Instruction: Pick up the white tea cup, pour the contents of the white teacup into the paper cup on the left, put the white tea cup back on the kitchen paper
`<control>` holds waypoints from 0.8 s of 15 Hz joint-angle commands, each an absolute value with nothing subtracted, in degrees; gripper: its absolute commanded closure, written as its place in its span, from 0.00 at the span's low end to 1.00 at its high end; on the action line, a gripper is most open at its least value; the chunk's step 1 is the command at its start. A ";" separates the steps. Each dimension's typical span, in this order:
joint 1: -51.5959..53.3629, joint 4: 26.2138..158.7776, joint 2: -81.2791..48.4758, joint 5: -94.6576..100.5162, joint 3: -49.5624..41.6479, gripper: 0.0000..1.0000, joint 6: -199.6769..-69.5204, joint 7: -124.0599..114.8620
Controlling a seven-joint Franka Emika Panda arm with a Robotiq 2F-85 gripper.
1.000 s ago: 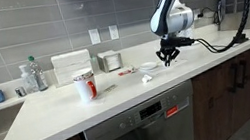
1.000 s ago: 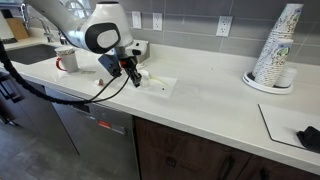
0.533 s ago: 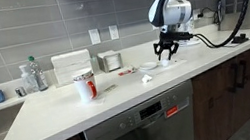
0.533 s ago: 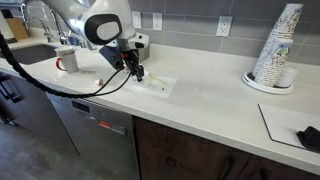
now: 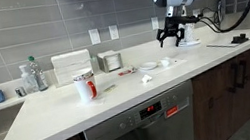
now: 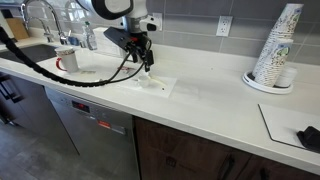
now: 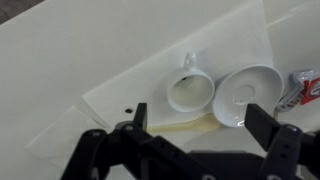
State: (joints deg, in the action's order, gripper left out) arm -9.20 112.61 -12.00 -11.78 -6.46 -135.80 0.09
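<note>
In the wrist view the white tea cup [image 7: 190, 91] stands upright on the kitchen paper [image 7: 110, 105], with a white saucer [image 7: 248, 96] right beside it. My gripper [image 7: 200, 125] hangs open above them, its fingers spread wide and holding nothing. Both exterior views show the gripper [image 5: 171, 38] [image 6: 147, 62] raised well above the kitchen paper [image 5: 161, 66] [image 6: 166, 88]. The paper cup [image 5: 85, 85] [image 6: 66, 59] with red print stands apart on the counter, toward the sink side.
A yellowish spoon lies on the paper near the cup. A red packet [image 7: 302, 90] is beside the saucer. A white box [image 5: 71, 66] and bottle [image 5: 33, 74] stand by the wall. A tall cup stack [image 6: 276, 48] stands far along the counter.
The gripper has opened and let go of the tea cup, then risen well above the kitchen paper. The cup stays on the sheet.
</note>
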 commanded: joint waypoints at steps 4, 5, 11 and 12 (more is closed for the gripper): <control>-8.51 110.33 -10.15 -1.71 -8.88 0.00 -136.74 -2.81; -8.57 109.78 -9.80 -0.28 -8.97 0.00 -136.08 -2.68; -9.15 108.12 -9.13 -2.15 -7.93 0.00 -130.92 1.81; -9.15 108.11 -9.10 -2.15 -7.90 0.00 -130.87 1.97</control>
